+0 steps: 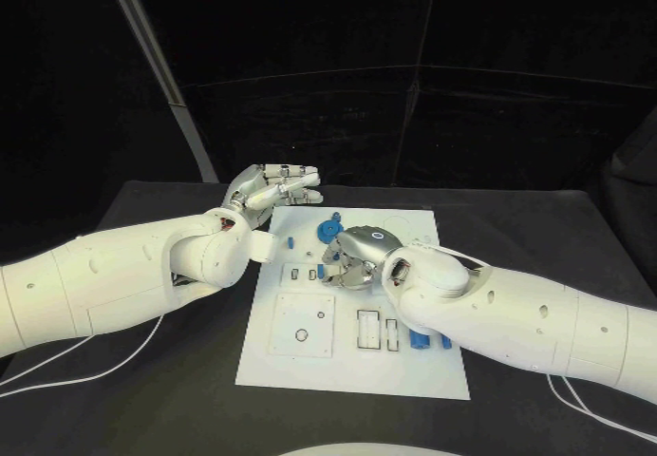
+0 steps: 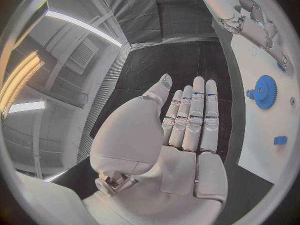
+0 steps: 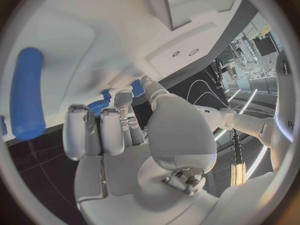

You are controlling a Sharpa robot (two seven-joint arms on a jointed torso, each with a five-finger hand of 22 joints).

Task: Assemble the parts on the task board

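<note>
Task board: one white plate (image 1: 411, 366), lying on the desk.
Desk: one, black (image 1: 548, 228).
Blue gear: one (image 1: 328, 231), on the board's far part.
Small blue block near the board's left edge: one (image 1: 291, 242).
Blue pieces at the board's near right: a small cluster (image 1: 428, 340), partly hidden behind the right arm, so no exact count.
Long blue peg: one (image 3: 26, 100), seen from the right wrist.
Hands: two, left hand (image 1: 274, 187) and right hand (image 1: 352, 256).

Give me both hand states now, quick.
Left hand: open, holding nothing, beside the task board.
Right hand: over the board; grip cannot be told.
</note>
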